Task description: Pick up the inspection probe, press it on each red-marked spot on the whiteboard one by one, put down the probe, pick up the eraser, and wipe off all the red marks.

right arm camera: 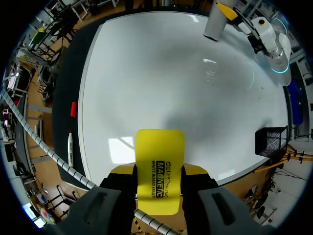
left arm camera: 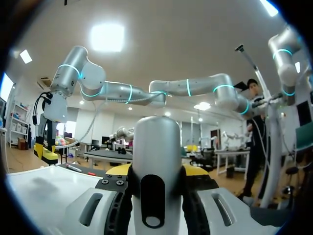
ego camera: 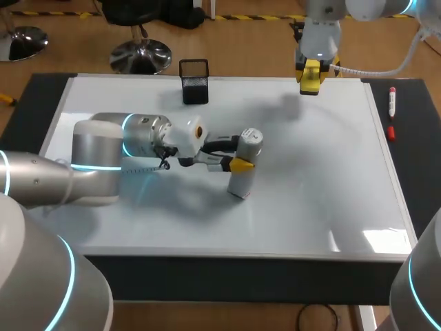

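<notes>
The inspection probe (ego camera: 246,162), a silver cylinder, stands tilted with its base on the whiteboard (ego camera: 310,172) near the middle. My left gripper (ego camera: 236,163) is shut on its body from the left. In the left wrist view the probe (left arm camera: 156,161) fills the gap between the fingers. My right gripper (ego camera: 310,77) hangs above the board's far edge, shut on the yellow eraser (ego camera: 311,72). In the right wrist view the eraser (right arm camera: 159,169) sits between the fingers, and the probe (right arm camera: 215,22) shows far ahead. I see no clear red marks on the board, only faint grey smudges.
A black mesh cup (ego camera: 194,81) stands at the board's far edge, left of the middle. A marker with a red cap (ego camera: 391,102) and a small red piece (ego camera: 391,132) lie on the dark table strip right of the board.
</notes>
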Robot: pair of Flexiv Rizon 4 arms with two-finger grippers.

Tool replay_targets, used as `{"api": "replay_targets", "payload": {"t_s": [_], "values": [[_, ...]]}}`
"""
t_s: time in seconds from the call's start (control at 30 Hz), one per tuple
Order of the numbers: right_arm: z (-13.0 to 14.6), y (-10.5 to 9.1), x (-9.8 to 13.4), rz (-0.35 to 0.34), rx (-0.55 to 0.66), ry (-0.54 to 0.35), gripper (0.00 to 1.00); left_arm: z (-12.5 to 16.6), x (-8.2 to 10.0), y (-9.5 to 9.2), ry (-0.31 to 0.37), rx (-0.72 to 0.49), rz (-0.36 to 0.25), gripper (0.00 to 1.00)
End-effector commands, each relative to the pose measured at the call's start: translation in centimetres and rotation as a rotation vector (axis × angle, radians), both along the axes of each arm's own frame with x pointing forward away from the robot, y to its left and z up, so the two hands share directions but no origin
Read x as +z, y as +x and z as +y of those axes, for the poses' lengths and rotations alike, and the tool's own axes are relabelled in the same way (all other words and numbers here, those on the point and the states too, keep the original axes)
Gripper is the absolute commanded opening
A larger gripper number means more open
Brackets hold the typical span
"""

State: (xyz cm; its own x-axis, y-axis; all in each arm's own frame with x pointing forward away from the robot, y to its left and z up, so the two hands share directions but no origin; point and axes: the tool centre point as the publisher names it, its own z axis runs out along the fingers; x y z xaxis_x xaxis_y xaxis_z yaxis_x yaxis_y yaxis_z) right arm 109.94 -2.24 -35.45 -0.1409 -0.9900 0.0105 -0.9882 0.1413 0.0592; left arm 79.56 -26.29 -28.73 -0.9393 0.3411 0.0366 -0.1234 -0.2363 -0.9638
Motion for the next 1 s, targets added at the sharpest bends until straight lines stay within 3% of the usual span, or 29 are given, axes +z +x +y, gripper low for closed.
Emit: {"api": "replay_targets", "payload": {"t_s": [0.03, 0.83, 1.0], "values": [[-0.1, 0.0, 0.2, 0.000, 0.002, -0.003, 0.00, 0.3, -0.4, 0.0, 0.007, 0.009, -0.007, 0.00], [-0.1, 0.0, 0.2, 0.000, 0.002, -0.003, 0.00, 0.9, -0.6, 0.3, 0.035, 0.009, -0.033, 0.00], [-0.1, 0.0, 0.2, 0.000, 0.002, -0.003, 0.00, 1.1, 0.3, 0.3, 0.019, 0.008, -0.043, 0.00]]}}
